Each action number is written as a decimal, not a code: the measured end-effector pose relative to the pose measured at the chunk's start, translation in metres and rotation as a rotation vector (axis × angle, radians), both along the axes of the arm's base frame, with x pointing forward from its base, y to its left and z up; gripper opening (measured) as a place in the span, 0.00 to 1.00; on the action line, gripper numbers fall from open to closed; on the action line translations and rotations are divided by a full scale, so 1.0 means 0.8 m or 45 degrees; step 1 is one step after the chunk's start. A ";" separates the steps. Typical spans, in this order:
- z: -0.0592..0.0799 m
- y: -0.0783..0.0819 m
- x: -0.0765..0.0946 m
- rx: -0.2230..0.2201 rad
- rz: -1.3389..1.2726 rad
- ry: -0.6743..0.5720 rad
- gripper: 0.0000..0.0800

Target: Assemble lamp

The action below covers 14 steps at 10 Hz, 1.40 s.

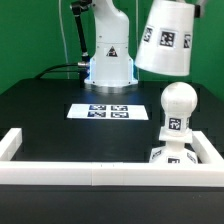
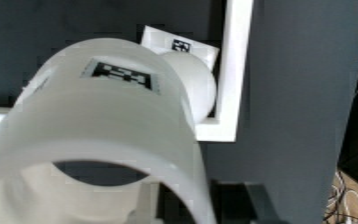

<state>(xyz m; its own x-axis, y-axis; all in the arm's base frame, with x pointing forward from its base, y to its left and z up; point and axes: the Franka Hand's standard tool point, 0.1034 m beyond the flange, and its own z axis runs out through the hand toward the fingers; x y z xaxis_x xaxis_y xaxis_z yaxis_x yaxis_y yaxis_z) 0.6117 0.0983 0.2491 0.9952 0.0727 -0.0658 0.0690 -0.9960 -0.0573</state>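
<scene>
Exterior view: shade (image 1: 167, 38) hangs tilted, just above the bulb (image 1: 176, 110), slightly toward the exterior view's left; gripper unseen, grip on it unclear.

A marker board (image 1: 109, 111) lies on the black table (image 1: 40, 115), inside a white border rail (image 1: 60, 176).

exterior: low, facing arm base (image 1: 110, 55) | wrist: close above shade (image 2: 114, 130) | shared: shade

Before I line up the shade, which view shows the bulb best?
The exterior view: the bulb stands whole and upright on the base. In the wrist view the shade fills much of the frame, partly hiding the bulb.
</scene>
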 end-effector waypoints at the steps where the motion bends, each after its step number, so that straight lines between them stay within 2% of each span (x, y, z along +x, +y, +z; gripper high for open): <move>1: -0.010 0.010 0.001 -0.004 -0.017 0.008 0.06; 3: -0.034 0.027 -0.002 -0.010 -0.037 0.014 0.06; 8: -0.036 0.025 -0.001 -0.008 -0.030 -0.001 0.06; 10: -0.058 0.028 -0.006 -0.007 -0.012 -0.013 0.06; 14: -0.091 0.025 -0.001 -0.011 -0.008 -0.037 0.06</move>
<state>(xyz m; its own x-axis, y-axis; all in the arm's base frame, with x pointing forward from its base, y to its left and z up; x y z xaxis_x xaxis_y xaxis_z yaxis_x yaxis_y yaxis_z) 0.6106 0.1186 0.1763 0.9971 0.0657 -0.0378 0.0640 -0.9969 -0.0465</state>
